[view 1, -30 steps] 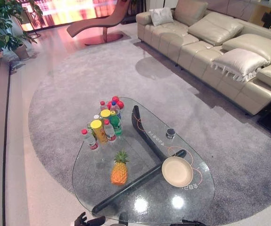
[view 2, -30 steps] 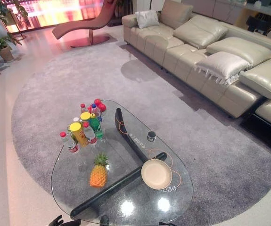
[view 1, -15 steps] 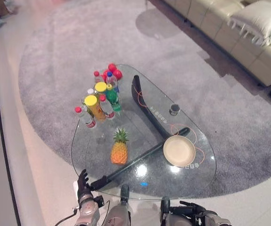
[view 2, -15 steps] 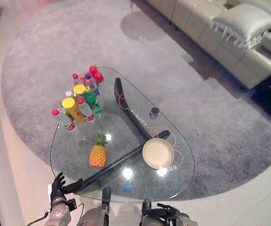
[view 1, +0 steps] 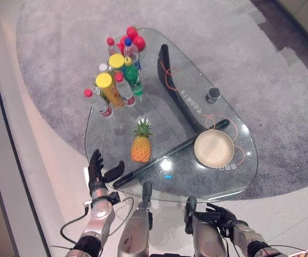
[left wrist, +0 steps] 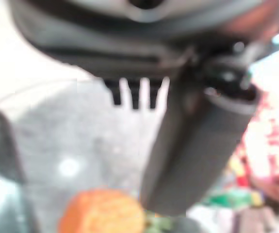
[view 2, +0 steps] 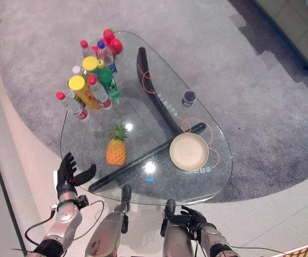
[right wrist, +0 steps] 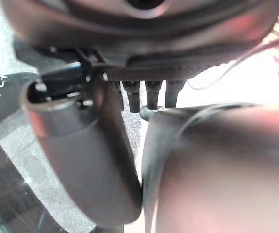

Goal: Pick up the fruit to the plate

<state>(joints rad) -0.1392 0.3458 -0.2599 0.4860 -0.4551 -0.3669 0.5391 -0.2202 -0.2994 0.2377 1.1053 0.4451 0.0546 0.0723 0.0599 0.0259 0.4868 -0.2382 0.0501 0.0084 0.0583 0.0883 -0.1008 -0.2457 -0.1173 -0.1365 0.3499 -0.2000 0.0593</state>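
A pineapple (view 1: 141,145) lies on its side on the glass coffee table (view 1: 239,176), roughly at the middle of the top, with its green crown pointing toward the far end. The cream plate (view 1: 213,148) lies flat on the same glass, to the right of the pineapple and well apart from it, with nothing on it. Between pineapple and plate, a dark curved leg (view 1: 178,96) of the table's base shows through the glass; a second dark bar runs under the top from just beside the plate toward the near left edge.

Beyond the pineapple, a cluster of bottles (view 1: 122,80) and a yellow-lidded canister (view 1: 107,89) stand upright, close together. Red round things (view 1: 135,38) sit behind them at the far end; what they are is hard to make out. A small dark cup (view 1: 212,95) stands beyond the plate, near the table's right edge.

The left hand (view 1: 96,170) is raised just off the table's near left edge, on the pineapple's near left, fingers straight and spread, thumb out toward the table, holding nothing. Its wrist view shows a blurred orange shape past the thumb. The right hand (view 1: 218,216) is low, below the table's near edge, partly hidden beside the robot's body; its fingers look loosely extended and empty, though the blurred wrist view makes this hard to confirm.
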